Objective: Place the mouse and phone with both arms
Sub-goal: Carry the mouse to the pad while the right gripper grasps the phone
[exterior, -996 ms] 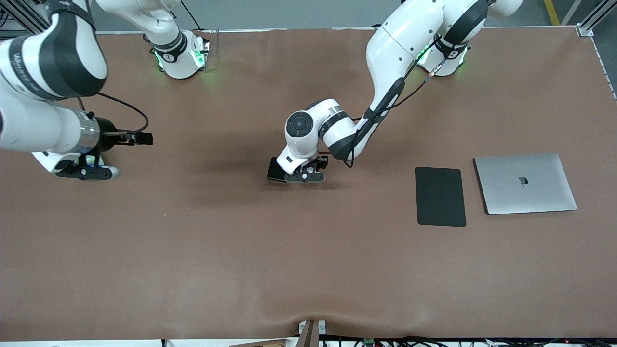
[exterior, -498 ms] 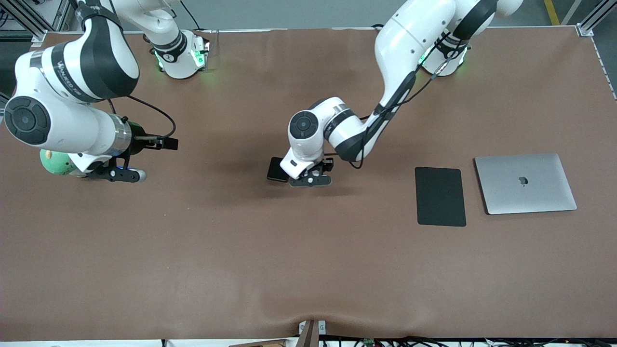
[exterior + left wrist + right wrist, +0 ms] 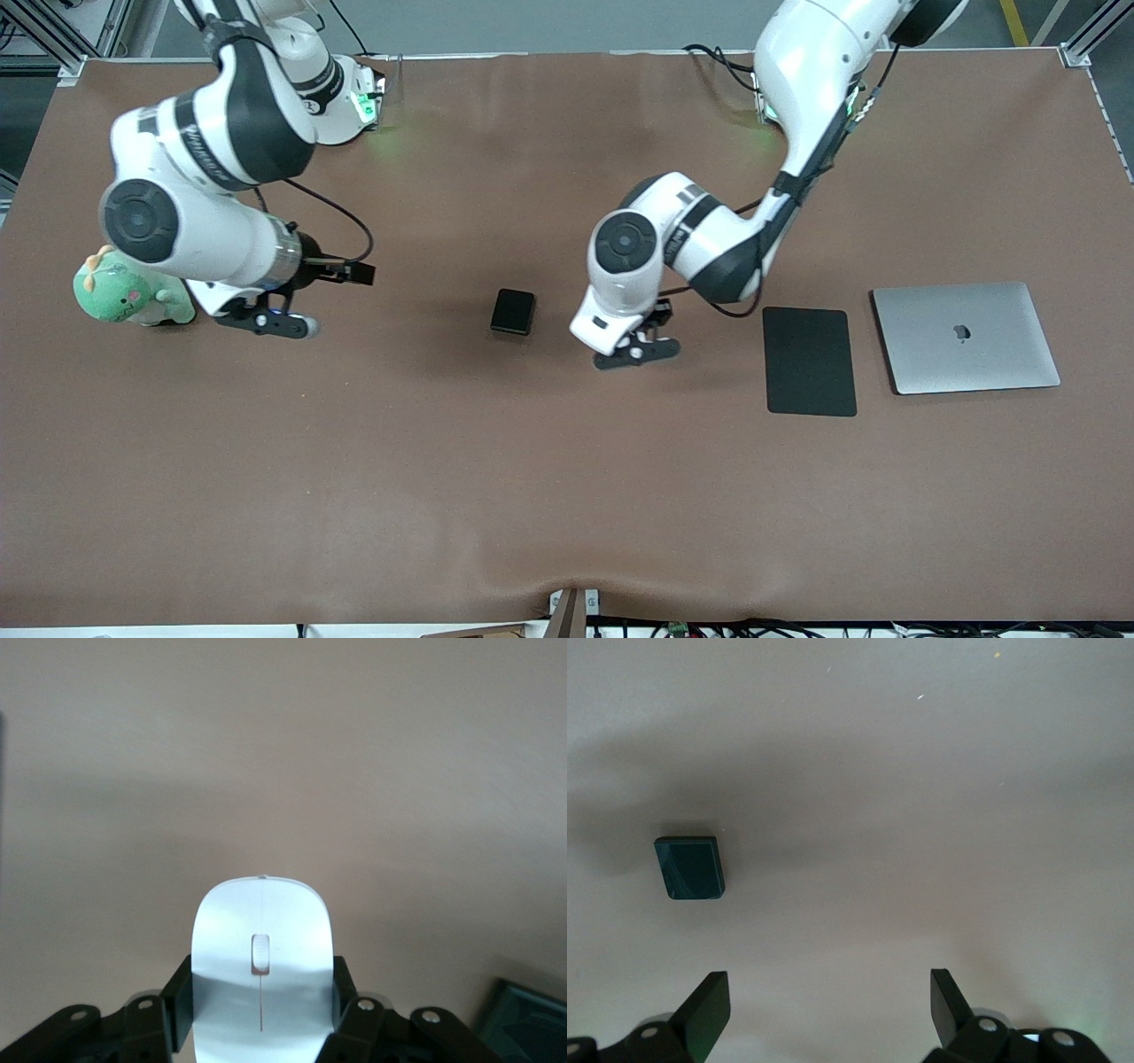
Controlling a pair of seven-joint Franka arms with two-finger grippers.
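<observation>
left claw [image 3: 261, 1028] gripping mouse [image 3: 262, 966], phone [image 3: 513, 311] lying apart on bare table [image 3: 443, 461]

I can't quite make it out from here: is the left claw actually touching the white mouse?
Touching. In the left wrist view the left gripper has a black finger pressed against each side of the mouse, with no gap.

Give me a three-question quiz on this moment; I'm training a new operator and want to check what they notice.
1. True or false: the left hand is shut on the mouse.
2. What lies beside the laptop? A) green plush toy B) black mat C) phone
3. Fill in: the right hand is ____ and holds nothing.

Key:
1. True.
2. B, the black mat; the phone lies mid-table, the green plush toy at the right arm's end.
3. Open.
</observation>
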